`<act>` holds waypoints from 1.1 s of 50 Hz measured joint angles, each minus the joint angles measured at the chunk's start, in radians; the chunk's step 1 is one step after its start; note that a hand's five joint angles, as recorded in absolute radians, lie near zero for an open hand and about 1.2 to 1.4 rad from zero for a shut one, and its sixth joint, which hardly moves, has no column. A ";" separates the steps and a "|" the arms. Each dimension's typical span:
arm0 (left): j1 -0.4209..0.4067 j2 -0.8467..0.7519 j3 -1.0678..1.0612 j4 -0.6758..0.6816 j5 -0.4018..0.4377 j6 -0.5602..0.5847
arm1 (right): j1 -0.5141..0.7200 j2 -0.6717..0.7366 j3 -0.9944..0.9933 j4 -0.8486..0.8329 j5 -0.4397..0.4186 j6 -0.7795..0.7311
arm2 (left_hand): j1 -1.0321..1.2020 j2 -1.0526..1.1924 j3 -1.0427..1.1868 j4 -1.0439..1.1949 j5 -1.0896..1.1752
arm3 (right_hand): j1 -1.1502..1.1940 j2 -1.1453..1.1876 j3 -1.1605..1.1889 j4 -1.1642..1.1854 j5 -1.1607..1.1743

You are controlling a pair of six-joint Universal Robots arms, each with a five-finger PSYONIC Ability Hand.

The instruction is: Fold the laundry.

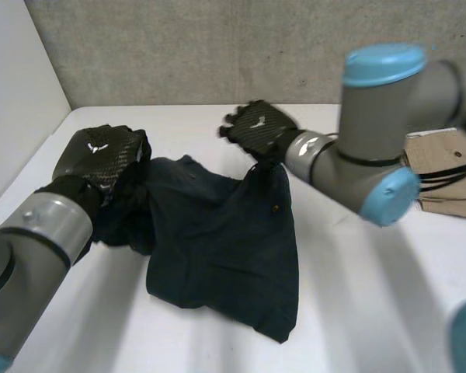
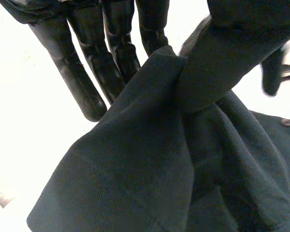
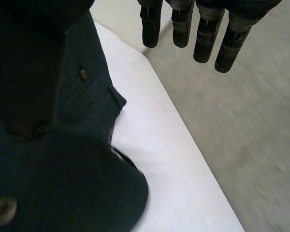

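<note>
You have the dark blue garment point(image 1: 225, 241) near the middle of the white table point(image 1: 373, 280), lifted at two points and sagging between them, with its lower part lying on the tabletop. Your left hand point(image 1: 101, 155) is at the garment's left end, where the cloth is bunched up against it. In the left wrist view the cloth point(image 2: 135, 169) rises to a gathered point between the straight fingers point(image 2: 82, 82) and the thumb point(image 2: 217, 63), which is clamped down over the fold, so that hand has the cloth pinched. Your right hand point(image 1: 256, 128) sits at the far right corner of the garment, and the cloth is drawn up into a peak just under it. In the right wrist view its fingers point(image 3: 205, 38) reach out straight and clear of the cloth, while the thumb point(image 3: 29, 72) lies against the garment point(image 3: 63, 183). The corner hangs from that hand, though you cannot see the pinch point itself. A small button point(image 3: 82, 73) shows just beside the thumb and a larger button point(image 3: 2, 211) further down the cloth. A flat brown cardboard piece point(image 1: 443, 179) lies on the table beyond your right arm, well apart from the garment.
</note>
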 measured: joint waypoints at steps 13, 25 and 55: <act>-0.075 0.096 -0.097 0.005 -0.001 0.001 | 0.129 0.280 -0.238 0.064 -0.179 0.015 | 0.000 -0.027 -0.020 -0.030 0.000 | 0.000 0.000 0.000 0.000 0.000; -0.056 0.077 -0.074 0.026 -0.004 0.002 | 0.146 0.314 -0.308 0.099 -0.121 0.030 | 0.000 -0.029 -0.020 -0.031 0.000 | 0.734 0.954 0.933 0.937 0.890; -0.076 -0.246 0.206 0.223 -0.002 0.101 | -0.026 -0.492 0.615 0.260 0.190 -0.077 | -0.027 -0.113 -0.107 -0.112 -0.003 | 0.776 0.957 0.977 0.955 0.933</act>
